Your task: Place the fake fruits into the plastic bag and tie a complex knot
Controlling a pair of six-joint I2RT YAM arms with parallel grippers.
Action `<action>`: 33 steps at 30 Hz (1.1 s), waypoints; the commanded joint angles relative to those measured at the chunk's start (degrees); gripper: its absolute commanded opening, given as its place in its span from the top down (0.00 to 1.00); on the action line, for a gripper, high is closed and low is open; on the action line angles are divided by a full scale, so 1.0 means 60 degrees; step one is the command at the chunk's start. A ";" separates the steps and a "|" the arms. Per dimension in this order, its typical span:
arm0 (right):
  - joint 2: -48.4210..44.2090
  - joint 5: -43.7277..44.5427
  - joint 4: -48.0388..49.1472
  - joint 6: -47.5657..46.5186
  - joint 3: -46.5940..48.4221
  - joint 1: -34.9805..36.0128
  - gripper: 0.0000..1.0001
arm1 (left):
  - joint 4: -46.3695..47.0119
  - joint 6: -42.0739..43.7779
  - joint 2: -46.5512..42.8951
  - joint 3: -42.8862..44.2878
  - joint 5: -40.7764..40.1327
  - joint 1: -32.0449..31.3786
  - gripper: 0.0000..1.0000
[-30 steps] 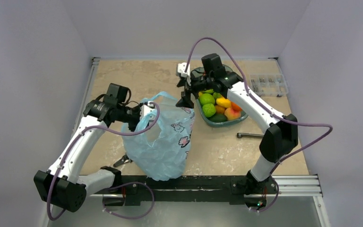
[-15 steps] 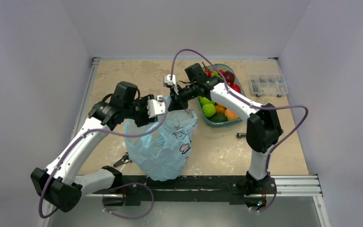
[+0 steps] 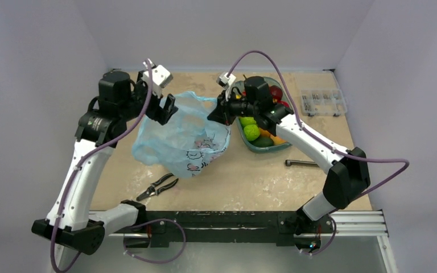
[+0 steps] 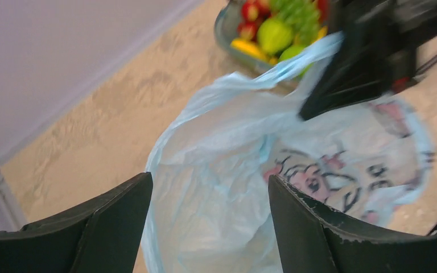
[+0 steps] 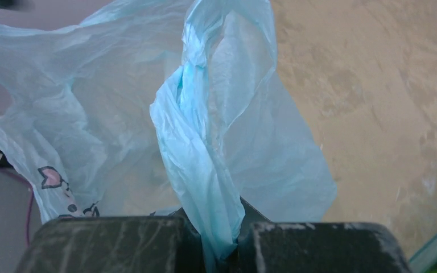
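The plastic bag (image 3: 185, 139) hangs from the right gripper above the table (image 3: 250, 182), left of centre. Just to its right the dish (image 3: 260, 149) is set, with the fake fruits (image 3: 252, 132) piled in it. Pliers (image 3: 159, 185) are laid in front of the bag, a metal rod (image 3: 302, 163) in front of the dish, and a compartment box (image 3: 322, 101) behind and right of the dish.

Soft even light; left wrist view of plastic bag (image 4: 216, 187) motion-blurred

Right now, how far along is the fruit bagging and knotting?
Nothing finished: the glossy plastic fruits sit in the teal oval dish. In hand: the right gripper pinches a handle of the thin light-blue printed plastic bag; the left gripper is open beside it. Left: loading, knotting.
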 commanded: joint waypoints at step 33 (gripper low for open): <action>-0.1632 0.1667 0.3765 0.4176 -0.3231 -0.0479 1.00 | 0.1832 -0.0830 -0.1717 -0.2391 0.0871 -0.1311 0.34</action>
